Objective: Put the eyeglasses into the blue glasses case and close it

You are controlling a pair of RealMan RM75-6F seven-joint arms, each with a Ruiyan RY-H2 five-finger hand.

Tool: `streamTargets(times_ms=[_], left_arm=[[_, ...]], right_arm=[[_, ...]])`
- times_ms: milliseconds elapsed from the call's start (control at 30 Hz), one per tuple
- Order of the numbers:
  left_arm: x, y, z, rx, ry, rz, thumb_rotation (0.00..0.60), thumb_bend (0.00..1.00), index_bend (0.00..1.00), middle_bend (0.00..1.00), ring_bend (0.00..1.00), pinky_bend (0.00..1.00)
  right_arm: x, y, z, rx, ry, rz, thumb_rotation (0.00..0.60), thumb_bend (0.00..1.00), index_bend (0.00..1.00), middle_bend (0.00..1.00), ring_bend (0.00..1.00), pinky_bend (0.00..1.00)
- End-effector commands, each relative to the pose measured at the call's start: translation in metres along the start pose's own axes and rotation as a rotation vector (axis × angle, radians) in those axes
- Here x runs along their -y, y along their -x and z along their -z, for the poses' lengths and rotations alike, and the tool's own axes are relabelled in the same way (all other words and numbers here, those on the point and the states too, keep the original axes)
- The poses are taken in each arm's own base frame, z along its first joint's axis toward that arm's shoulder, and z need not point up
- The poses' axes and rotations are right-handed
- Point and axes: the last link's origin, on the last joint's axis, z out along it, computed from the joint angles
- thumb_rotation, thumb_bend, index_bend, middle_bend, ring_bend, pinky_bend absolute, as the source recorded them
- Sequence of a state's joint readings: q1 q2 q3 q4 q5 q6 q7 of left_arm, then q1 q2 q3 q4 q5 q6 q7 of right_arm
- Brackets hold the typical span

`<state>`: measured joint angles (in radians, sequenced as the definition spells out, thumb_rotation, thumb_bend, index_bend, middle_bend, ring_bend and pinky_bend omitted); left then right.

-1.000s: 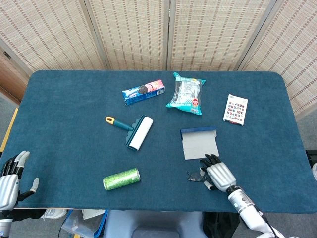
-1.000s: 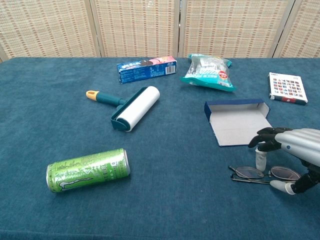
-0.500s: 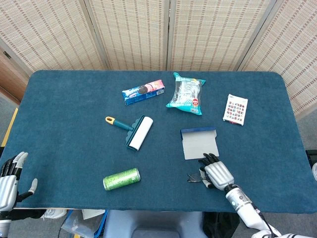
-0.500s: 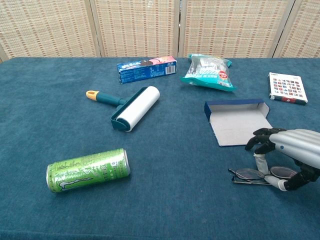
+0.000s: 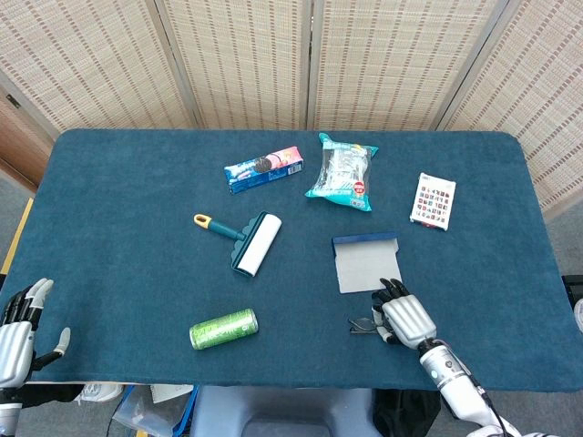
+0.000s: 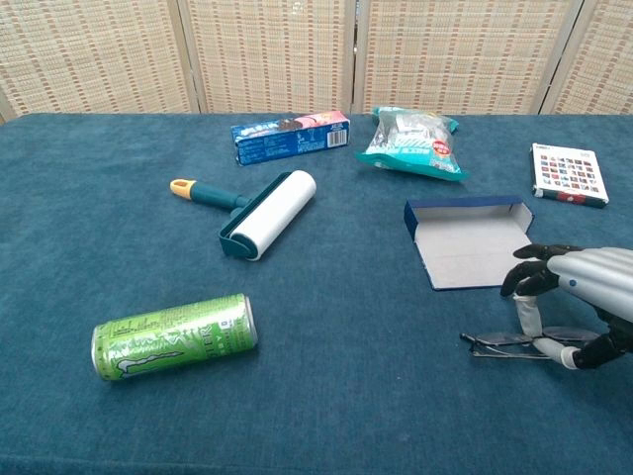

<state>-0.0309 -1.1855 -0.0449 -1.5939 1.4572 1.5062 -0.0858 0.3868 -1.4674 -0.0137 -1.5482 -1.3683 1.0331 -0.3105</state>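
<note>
Chest view shows the task barely begun: the case lies open and empty, beyond the fingertips of the right hand. Its fingers are curled down over the glasses, which lie flat on the table under and just left of them. Fingertips appear to touch the frame, yet whether they actually grip it I cannot tell. Lifting, placing in the case and closing the lid all remain, by my reading. Head view hides most of the glasses under that hand, but alone shows the left hand, fingers spread, holding nothing, well apart at the table's edge.
</note>
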Motion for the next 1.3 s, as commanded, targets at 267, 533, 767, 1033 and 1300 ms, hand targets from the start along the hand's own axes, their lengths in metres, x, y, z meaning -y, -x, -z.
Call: streamTargets(times_ms=[267,533,767,1033,1300], left_arm=[[-0.001,-0.001,0.000,-0.004,0.002,0.000,0.600,0.40,0.00,0.00,0.00,0.00],[-0.002,-0.002,0.001,-0.004,0.002,-0.002,0.600,0.40,0.00,0.00,0.00,0.00],[-0.003,-0.002,0.001,-0.004,0.005,-0.005,0.600,0.40,0.00,0.00,0.00,0.00],[-0.006,-0.002,0.001,-0.003,0.010,-0.010,0.600,0.40,0.00,0.00,0.00,0.00],[-0.005,-0.002,0.002,0.000,0.005,-0.012,0.600,0.40,0.00,0.00,0.00,0.00]], right_arm=[[-0.007,-0.012,0.001,-0.044,0.019,-0.005,0.600,0.52,0.61,0.25,0.02,0.05],[-0.018,-0.051,-0.010,-0.141,0.044,0.023,0.600,0.53,0.62,0.25,0.02,0.05],[-0.028,-0.082,-0.034,-0.187,0.061,0.064,0.600,0.53,0.62,0.25,0.02,0.05],[-0.025,-0.090,-0.072,-0.158,0.046,0.113,0.600,0.54,0.62,0.25,0.02,0.05],[-0.015,-0.081,-0.108,-0.123,0.053,0.125,0.600,0.54,0.62,0.25,0.02,0.05]])
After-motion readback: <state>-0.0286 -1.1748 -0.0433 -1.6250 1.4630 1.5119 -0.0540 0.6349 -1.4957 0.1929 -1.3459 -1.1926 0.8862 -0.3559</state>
